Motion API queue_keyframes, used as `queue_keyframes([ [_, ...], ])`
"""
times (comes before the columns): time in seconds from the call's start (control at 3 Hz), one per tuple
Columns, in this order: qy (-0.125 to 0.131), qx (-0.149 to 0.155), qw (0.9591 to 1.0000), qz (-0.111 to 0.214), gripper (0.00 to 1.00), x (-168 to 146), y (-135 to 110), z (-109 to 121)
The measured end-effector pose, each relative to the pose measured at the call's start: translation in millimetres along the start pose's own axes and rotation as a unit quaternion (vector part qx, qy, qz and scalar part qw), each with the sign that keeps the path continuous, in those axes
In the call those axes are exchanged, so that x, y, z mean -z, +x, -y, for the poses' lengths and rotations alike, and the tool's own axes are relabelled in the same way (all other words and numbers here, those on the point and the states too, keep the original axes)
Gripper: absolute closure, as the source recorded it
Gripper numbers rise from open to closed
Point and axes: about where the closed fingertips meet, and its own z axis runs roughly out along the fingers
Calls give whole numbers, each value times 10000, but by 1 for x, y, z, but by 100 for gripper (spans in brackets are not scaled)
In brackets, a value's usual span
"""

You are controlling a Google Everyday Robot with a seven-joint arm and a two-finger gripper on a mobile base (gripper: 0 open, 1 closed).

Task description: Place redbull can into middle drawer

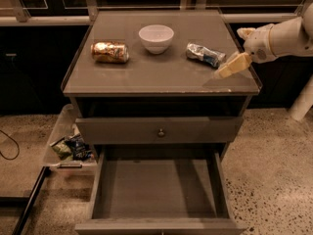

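Three items on top of grey-brown wooden desk (161, 80), spread across the middle. Small slim silver redbull can (205, 55) with blue patches and dented body lying on its side about midway front to back, slanted, near right edge. Round white bowl (156, 37) upright near centre of desk top, well apart from redbull can. Fatter shiny gold-orange can (110, 52) lying on its side at left, about midway front to back, just left of bowl, not touching it.

Cream two-finger pincer (230, 53) at right edge of desk, just right of redbull can and not touching it. Fingers apart, nothing between them: one finger slanting down over front right part of desk top, the other higher up, by the right edge further back. White robot arm (288, 35) reaching in from right side of view.

Below desk top, flat grey-brown drawer front (195, 130) with small round knob (160, 131), closed flush. Under it, middle drawer (156, 187), wide grey-brown wooden box with tall side walls, pulled out towards front. Flat floor bare, partly in shadow.

Clear plastic bin (57, 133) low at left side of desk, holding some packets. Speckled stone floor (274, 170) around desk.
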Motion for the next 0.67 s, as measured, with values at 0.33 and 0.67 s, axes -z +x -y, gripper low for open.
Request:
queue_keyframes([
  [0.33,122,-438,9987,247,0,-14,12,9],
  [0.67,67,-699,9965,458,0,-28,13,15],
])
